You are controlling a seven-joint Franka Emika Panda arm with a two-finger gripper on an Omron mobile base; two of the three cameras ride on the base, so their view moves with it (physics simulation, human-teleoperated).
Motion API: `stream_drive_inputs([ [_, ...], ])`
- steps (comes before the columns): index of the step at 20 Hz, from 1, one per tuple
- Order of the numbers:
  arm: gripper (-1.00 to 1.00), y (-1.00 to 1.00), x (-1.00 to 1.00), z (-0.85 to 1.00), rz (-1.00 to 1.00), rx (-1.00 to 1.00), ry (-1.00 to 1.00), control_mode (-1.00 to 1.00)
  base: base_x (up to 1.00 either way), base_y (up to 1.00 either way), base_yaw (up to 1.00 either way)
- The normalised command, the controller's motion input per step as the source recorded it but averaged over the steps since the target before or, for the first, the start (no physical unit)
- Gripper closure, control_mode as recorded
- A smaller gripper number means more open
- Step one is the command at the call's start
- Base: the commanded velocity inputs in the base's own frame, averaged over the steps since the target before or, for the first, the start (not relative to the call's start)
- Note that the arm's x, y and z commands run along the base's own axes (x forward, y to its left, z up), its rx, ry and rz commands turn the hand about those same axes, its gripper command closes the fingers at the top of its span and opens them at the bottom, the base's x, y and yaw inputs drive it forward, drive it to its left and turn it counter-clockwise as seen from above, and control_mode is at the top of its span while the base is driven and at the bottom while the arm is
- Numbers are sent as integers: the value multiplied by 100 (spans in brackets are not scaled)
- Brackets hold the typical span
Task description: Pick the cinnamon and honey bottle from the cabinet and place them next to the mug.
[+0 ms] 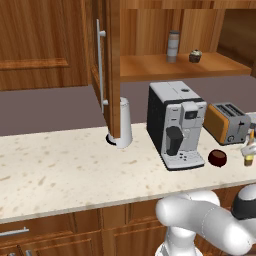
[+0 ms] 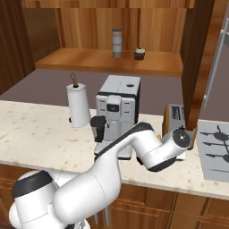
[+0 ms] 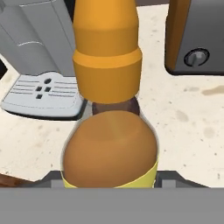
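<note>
A: Jaws?

B: Closed on the small amber-yellow honey bottle w/ yellow cap [image 3: 107,65]. In the hand view the bottle body sits between the tips and its cap points away from the cam. In the left base view the bottle [image 1: 248,159] shows at the far right edge, long axis roughly upright, just over the speckled beige stone worktop [image 1: 65,170].

A: Arm pose?

B: White arm reaches fwd and to the right, elbow bent low over the worktop front edge; wrist sits beside the orange-sided toaster [image 1: 227,122].

A: Room around it?

B: Bottle is in front of the toaster's right end, clear of the grey-and-white coffee machine [image 3: 35,52]. Small squat dark red-brown mug [image 1: 217,158] stands on the worktop just left of the bottle, by the machine's tray. Bare worktop towards the front edge. Grey hob plate [image 2: 214,150] lies right of the toaster.

A: Rest of the task items?

B: Slim grey banded cinnamon shaker [image 1: 173,46] stands upright on the shelf of the brown wooden wall cabinet [image 1: 165,67], a small frosted cupcake [image 1: 195,56] near it. Cabinet door is open, its silver bar handle [image 1: 101,70] vertical. Tall white cylinder [image 1: 124,123] stands under the door's edge.
</note>
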Motion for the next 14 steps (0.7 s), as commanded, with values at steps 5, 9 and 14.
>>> stream_drive_inputs([
  [5, 100, 0, 2, -28, 0, 0, 0, -100, 0, 0, 0],
  [9, 100, 0, 5, -16, 0, 1, -6, -100, 0, 0, 0],
  [14, 100, 0, 16, 0, 0, 1, -11, -100, 0, 0, 0],
])
